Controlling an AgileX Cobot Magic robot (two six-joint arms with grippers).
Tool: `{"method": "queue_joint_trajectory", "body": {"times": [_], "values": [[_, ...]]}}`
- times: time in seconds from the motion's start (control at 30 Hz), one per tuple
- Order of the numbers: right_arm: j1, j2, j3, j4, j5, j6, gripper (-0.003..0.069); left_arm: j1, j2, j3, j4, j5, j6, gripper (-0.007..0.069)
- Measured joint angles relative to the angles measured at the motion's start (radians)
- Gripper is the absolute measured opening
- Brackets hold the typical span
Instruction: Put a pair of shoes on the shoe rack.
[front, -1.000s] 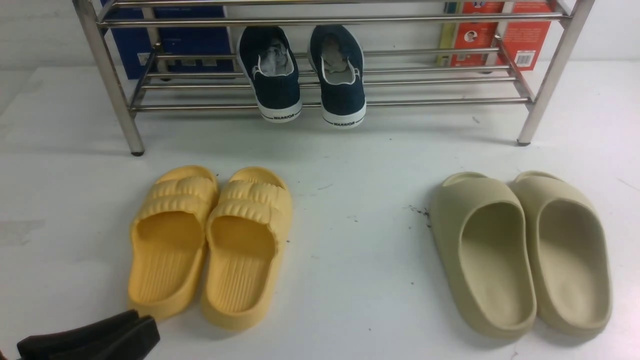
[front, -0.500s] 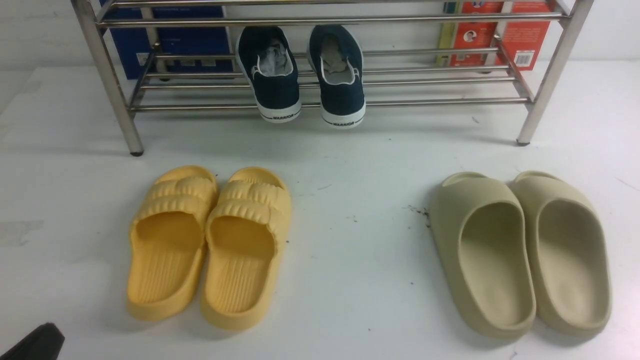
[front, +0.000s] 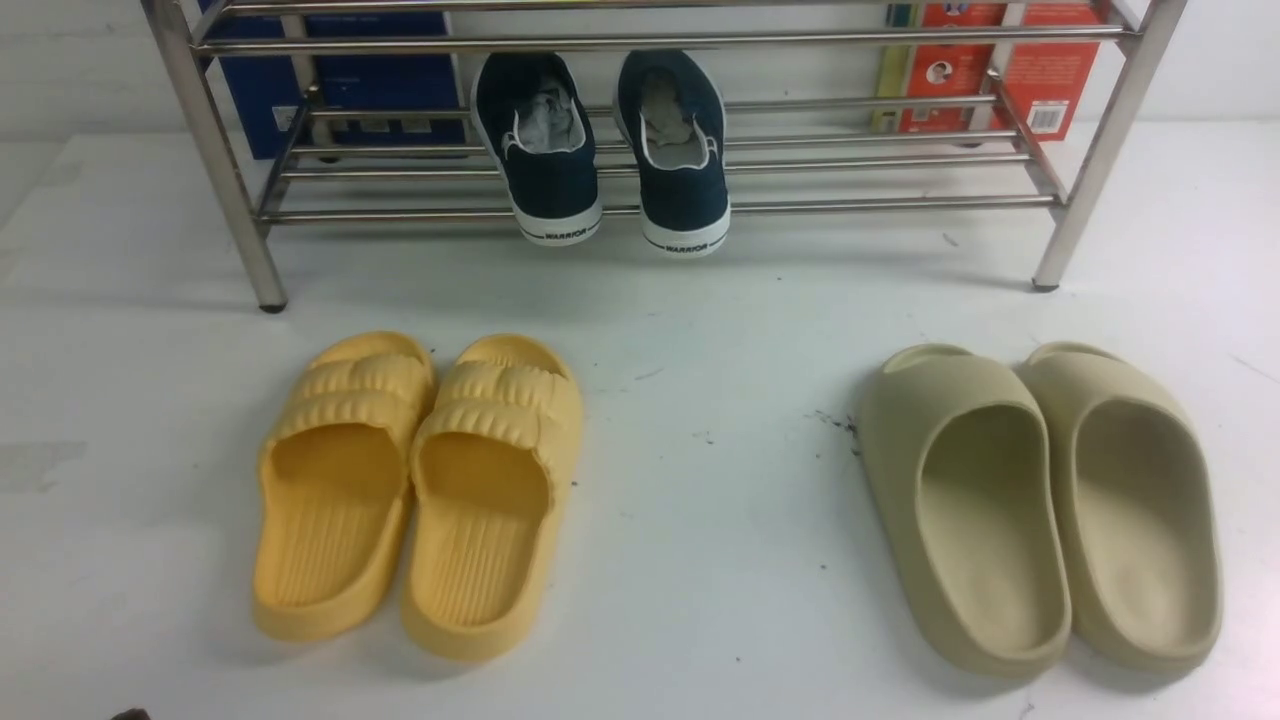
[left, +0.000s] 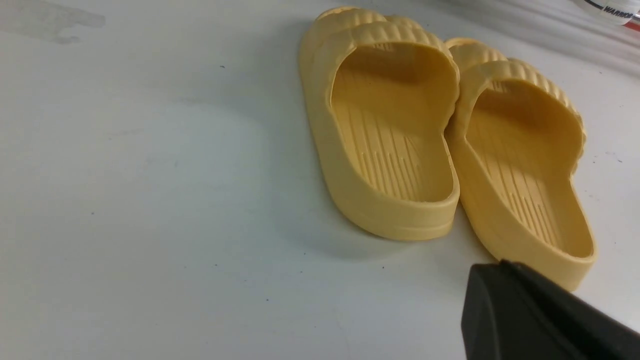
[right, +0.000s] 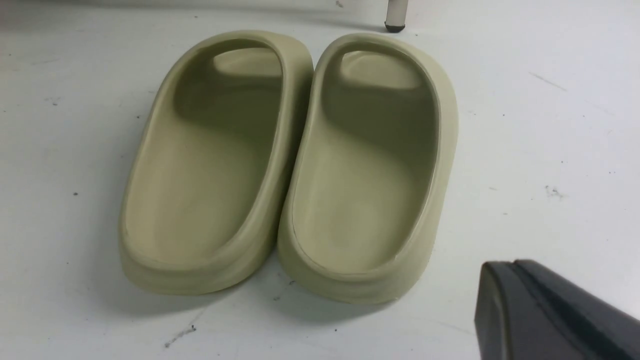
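The shoes are what I am here for, but I take the table from my near edge outward; my left gripper (left: 545, 320) hangs low beside the heels of the yellow slides (front: 420, 490), and my right gripper (right: 555, 315) sits likewise by the heels of the beige slides (front: 1040, 500); of each I see only one dark finger, holding nothing, so whether the jaws stand apart or together I cannot tell. Both slide pairs lie side by side on the white table (front: 700, 560), toes pointing far, yellow to the left and beige to the right, well apart; I judge them no part of my job. Farthest stand the shoes (front: 610, 150) on the rack (front: 850, 205), near its middle, toes far, heels jutting over the front tube; the tubes bear the soles, so I judge the task done.
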Motion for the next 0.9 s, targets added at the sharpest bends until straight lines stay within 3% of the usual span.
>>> {"method": "queue_joint_trajectory", "body": {"times": [0.9], "values": [[0.0, 0.0, 0.0, 0.002, 0.0, 0.0, 0.0074, 0.0, 0.0, 0.0, 0.0, 0.0, 0.0, -0.0013]]}}
